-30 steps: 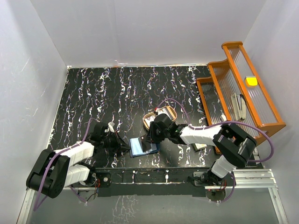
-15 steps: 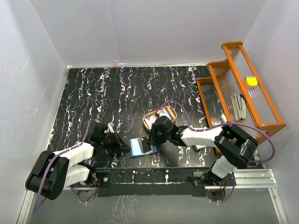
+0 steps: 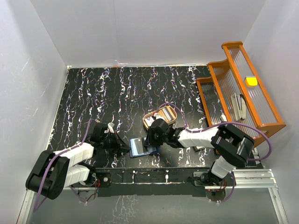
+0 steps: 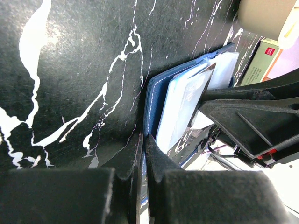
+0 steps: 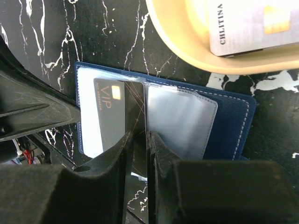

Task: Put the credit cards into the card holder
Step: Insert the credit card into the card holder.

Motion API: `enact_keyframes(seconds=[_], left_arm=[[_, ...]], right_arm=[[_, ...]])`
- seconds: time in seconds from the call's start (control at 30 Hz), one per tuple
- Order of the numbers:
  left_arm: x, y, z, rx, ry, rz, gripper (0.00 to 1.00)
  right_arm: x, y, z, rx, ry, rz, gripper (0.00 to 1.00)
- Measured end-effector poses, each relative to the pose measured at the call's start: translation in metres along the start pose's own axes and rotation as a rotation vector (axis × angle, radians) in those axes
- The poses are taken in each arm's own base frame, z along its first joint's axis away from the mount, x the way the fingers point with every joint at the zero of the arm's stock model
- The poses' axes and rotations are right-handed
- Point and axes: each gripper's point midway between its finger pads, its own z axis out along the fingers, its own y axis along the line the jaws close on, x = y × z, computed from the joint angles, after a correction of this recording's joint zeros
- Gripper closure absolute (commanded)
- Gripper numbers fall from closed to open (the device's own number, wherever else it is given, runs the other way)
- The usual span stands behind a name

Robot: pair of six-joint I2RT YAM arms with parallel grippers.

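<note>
The navy card holder (image 3: 140, 147) lies open near the table's front edge, its pale inside up. My left gripper (image 3: 125, 145) is shut on its left edge, also seen in the left wrist view (image 4: 144, 138). My right gripper (image 3: 151, 142) is slightly open at a dark credit card marked VIP (image 5: 114, 109), which lies flat on the open holder (image 5: 233, 121). The card's edge sits at the clear pocket (image 5: 182, 121). A grey credit card (image 5: 252, 28) lies in the tan tray (image 5: 187, 46). The holder (image 4: 154, 102) and pocket show in the left wrist view.
The tan tray (image 3: 159, 116) sits just behind the holder. An orange tiered rack (image 3: 243, 88) stands at the right with a yellow object (image 3: 251, 80) on it. A small green and red box (image 4: 261, 60) lies by the right arm. White walls close in the table.
My right gripper has moved a little nearer and left, closer over the holder, uncovering more of the tray. My left gripper has stayed put.
</note>
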Motion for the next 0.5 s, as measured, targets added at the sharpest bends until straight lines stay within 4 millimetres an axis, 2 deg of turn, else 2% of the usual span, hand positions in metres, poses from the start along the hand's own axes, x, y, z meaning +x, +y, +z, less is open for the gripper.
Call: enact_keyframes(seconds=[0.5], left_arm=[[0.000, 0.000, 0.000, -0.001, 0.004, 0.011, 1.00]], right_arm=[[0.006, 0.018, 0.007, -0.056, 0.021, -0.014, 0.84]])
